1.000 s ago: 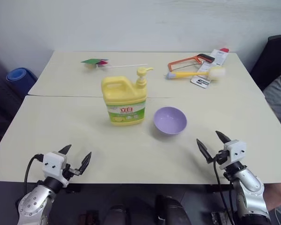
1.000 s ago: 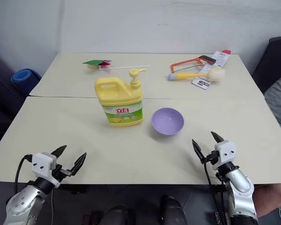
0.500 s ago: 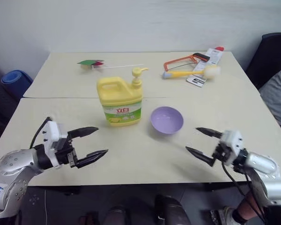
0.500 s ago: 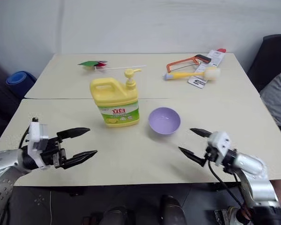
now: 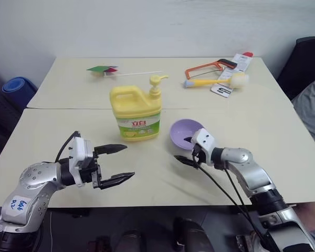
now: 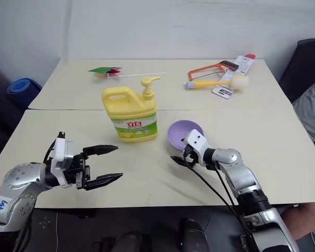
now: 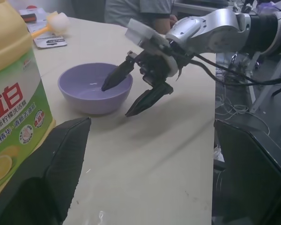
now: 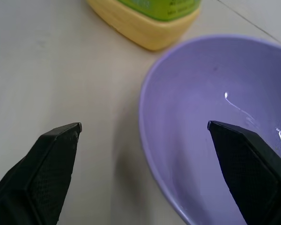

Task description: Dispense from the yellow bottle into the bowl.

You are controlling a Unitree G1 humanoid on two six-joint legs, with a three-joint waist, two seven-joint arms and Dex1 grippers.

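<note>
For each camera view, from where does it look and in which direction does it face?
Left eye view: from the head, forward and down over the table; both arms show, left gripper, right gripper.
Right eye view: the same scene from the other eye.
Left wrist view: along the left fingers toward the yellow bottle, the bowl and the right gripper.
Right wrist view: along the right fingers, one each side of the bowl's near rim.
Shared: bottle and bowl show in all four.
</note>
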